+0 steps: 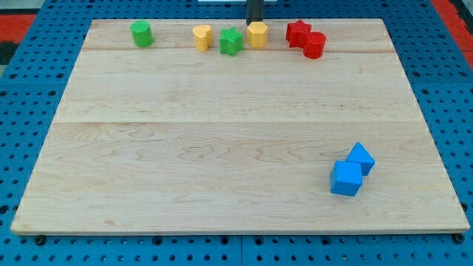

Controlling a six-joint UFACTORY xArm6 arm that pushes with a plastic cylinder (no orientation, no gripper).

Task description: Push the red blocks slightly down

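Red blocks sit together near the view's top right of the surface (222,148): a red star (298,32) and a red cylinder (315,45), touching, the cylinder a little lower and to the view's right. My tip (254,23) is at the view's top edge, just behind the yellow hexagon block (257,34) and to the view's left of the red pair, not touching either red one. I have no hand to hold apart or together, only this rod.

Outward from there, a green star (231,41) lies beside the yellow hexagon block, then a yellow block (202,37) of unclear shape and a green cylinder (142,33). Two blue cubes (352,171) rest close together at the lower right.

Risk, as I judge it: moving across from here I could drag the yellow hexagon block along, or strike the red star off-centre so the pair splits and the cylinder rolls aside instead of down.
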